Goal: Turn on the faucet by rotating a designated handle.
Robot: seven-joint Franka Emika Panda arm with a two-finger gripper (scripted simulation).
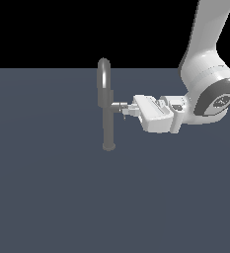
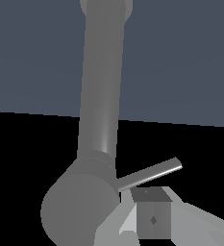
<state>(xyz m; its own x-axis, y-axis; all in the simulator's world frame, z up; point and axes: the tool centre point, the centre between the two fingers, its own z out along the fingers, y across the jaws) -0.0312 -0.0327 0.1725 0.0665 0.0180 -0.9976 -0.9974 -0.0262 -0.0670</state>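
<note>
Just one faucet [image 1: 106, 106], one handle [image 1: 119, 105].

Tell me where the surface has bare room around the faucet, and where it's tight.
Bare floor lies on the exterior view's left of the faucet and all across the foreground in front of its base. It is crowded on the exterior view's right of the column, where the pincer sits at the handle with the arm behind it.
</note>
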